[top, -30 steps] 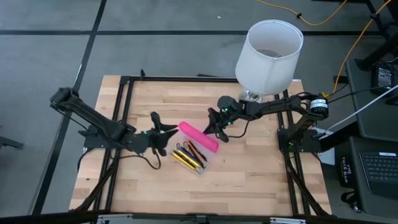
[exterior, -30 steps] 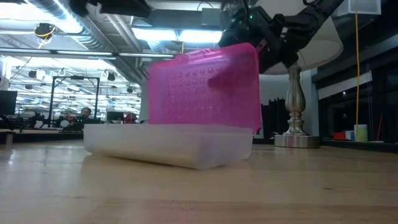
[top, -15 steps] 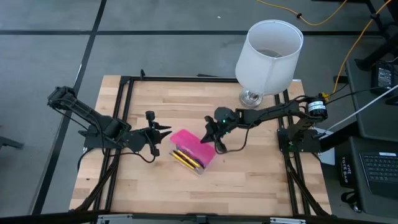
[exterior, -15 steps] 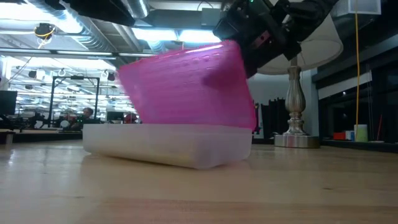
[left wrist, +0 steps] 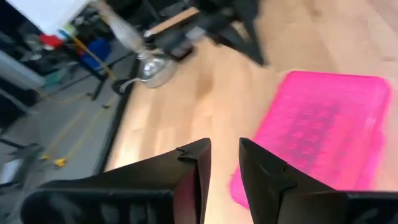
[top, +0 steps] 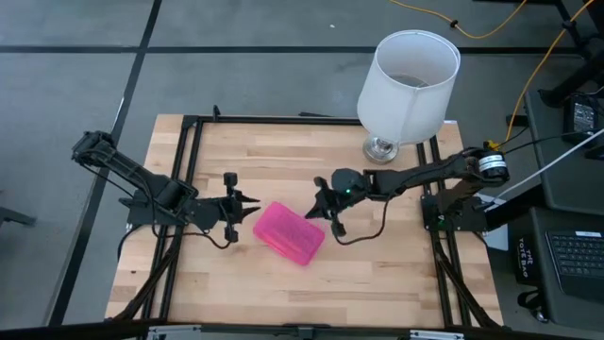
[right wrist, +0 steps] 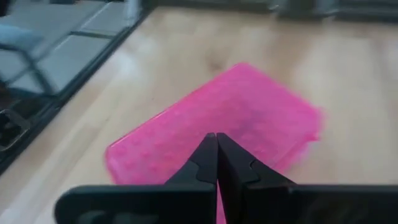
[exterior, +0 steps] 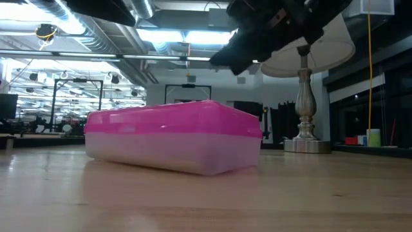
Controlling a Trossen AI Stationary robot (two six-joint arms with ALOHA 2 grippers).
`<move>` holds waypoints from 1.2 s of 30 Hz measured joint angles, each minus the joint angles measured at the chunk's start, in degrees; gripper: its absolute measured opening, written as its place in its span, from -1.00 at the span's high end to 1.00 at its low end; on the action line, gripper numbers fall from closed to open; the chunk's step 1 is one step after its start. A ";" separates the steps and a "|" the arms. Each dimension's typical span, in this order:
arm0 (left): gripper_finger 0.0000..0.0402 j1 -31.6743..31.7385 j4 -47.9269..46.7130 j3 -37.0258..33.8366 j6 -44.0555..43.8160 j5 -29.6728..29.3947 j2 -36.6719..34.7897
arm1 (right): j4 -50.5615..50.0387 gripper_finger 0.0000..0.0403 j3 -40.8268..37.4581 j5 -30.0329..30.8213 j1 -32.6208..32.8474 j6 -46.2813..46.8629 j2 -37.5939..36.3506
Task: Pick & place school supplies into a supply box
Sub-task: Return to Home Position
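Pink plastic tops the supply box point(top: 290, 233), and its textured lid point(exterior: 174, 120) lies flat and level on the cloudy clear base point(exterior: 174, 154), so the case is closed. What is inside cannot be made out through the base. The box rests aslant near the middle of the wooden table point(top: 377, 274), between the two grippers and touching neither.

The left gripper point(top: 251, 204) reaches in from the left side and points at the box's near end, just beside it. In its own wrist view the left gripper point(left wrist: 225, 144) has its two dark fingers point(left wrist: 186, 177) a narrow gap apart, with nothing between them. The pink case point(left wrist: 323, 130) lies just ahead of them.

The right gripper point(top: 321, 213) comes in from the right and is near the box's far right corner. From the wrist, the right gripper point(right wrist: 216, 138) has its fingers point(right wrist: 199, 165) pressed together tip to tip and pinches nothing (bare pink lid shows on either side of them). The box point(right wrist: 230, 118) spreads out below. In the low view a dark part of an arm hangs above the case, with open space between the two.

A lamp with a white shade point(top: 408, 71) stands at the far right of the table, behind the right arm. Its silver stem point(exterior: 304, 109) rises beyond the box in the low view.
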 joint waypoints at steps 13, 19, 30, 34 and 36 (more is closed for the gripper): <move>0.75 2.67 7.45 -12.58 -1.35 8.05 -12.97 | -8.51 0.99 0.00 14.78 0.00 -4.10 -11.62; 0.84 7.67 18.39 -22.70 2.58 17.92 -24.16 | -3.81 0.99 -3.41 14.74 0.12 -3.59 -12.85; 0.99 18.64 27.88 -37.04 2.60 31.71 -38.76 | 19.91 0.99 -17.14 15.63 0.31 -3.95 -13.90; 0.99 22.33 28.47 -39.90 2.68 35.94 -42.32 | 21.34 0.99 -18.45 15.58 -0.20 -7.66 -14.62; 1.00 24.24 27.87 -40.39 2.81 38.57 -44.16 | 22.20 0.99 -19.16 15.14 -1.20 -7.45 -15.16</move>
